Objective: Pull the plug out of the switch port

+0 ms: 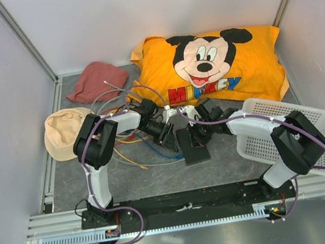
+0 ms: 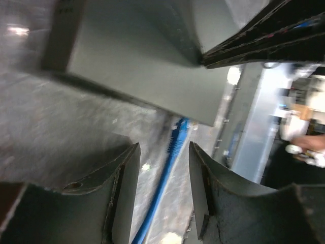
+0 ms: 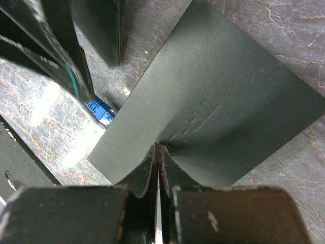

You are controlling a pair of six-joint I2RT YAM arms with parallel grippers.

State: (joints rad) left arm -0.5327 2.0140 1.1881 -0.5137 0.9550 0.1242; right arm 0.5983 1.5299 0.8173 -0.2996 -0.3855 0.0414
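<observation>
The switch [image 1: 192, 145] is a flat matte black box lying on the mat in the middle. A blue cable with its plug [image 2: 176, 136] runs to the switch's edge [image 2: 147, 66]. In the right wrist view the blue plug [image 3: 99, 111] sits at the switch's left edge. My left gripper [image 1: 167, 132] is open, and the blue cable lies between its fingers [image 2: 163, 150] without touching them. My right gripper [image 1: 199, 130] is shut, with its tips [image 3: 158, 148] pressed on the top face of the switch [image 3: 218, 96].
An orange Mickey pillow [image 1: 216, 67] lies at the back. A white mesh basket [image 1: 287, 130] stands at the right under my right arm. A red cloth [image 1: 97, 80], a beige hat [image 1: 65, 131] and tangled cables [image 1: 131, 148] lie at the left.
</observation>
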